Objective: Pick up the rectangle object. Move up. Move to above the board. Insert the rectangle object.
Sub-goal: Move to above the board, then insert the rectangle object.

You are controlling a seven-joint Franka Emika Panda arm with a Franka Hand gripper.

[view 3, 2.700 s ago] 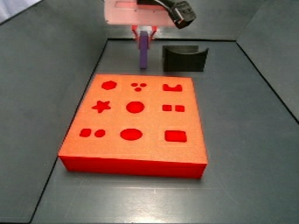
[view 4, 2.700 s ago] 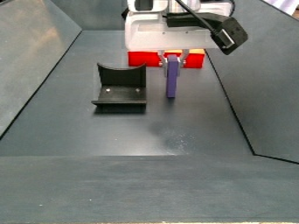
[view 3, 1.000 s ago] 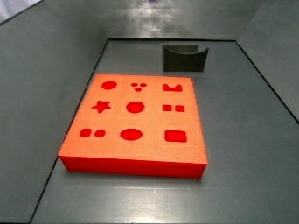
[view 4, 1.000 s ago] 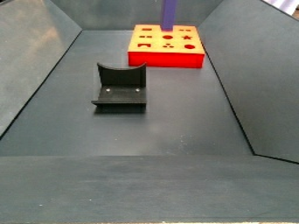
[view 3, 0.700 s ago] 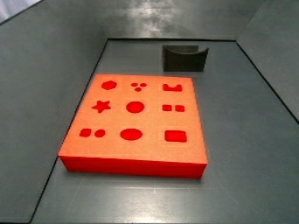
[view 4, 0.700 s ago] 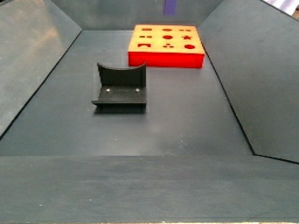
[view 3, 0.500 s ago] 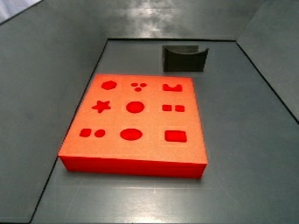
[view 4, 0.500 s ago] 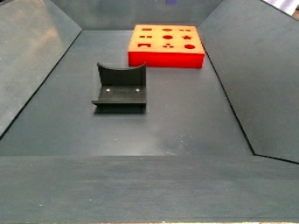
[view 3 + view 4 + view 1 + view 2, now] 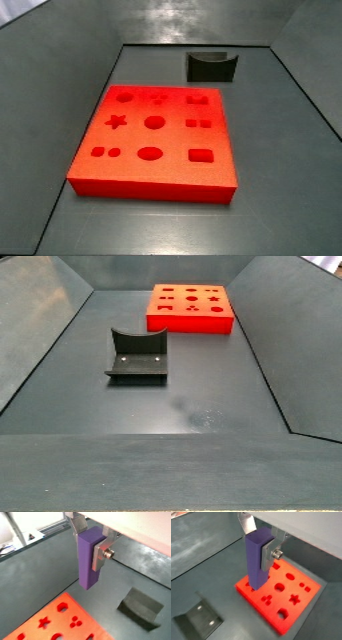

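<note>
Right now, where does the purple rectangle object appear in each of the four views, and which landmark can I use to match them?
Wrist view: the rectangle object hangs upright in the gripper, above the grey floor beside the board.
Wrist view: the rectangle object again, its lower end in front of the board.
Side view: not in it; neither is the gripper.
Side view: not in it.
Shared landmark: the board, with the fixture nearby.

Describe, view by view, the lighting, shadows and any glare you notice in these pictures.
In a side view a faint shadow darkens the far end of the board and glare streaks the back wall; in both wrist views the rectangle object, clamped in the gripper, has one lit and one shaded face.
</note>
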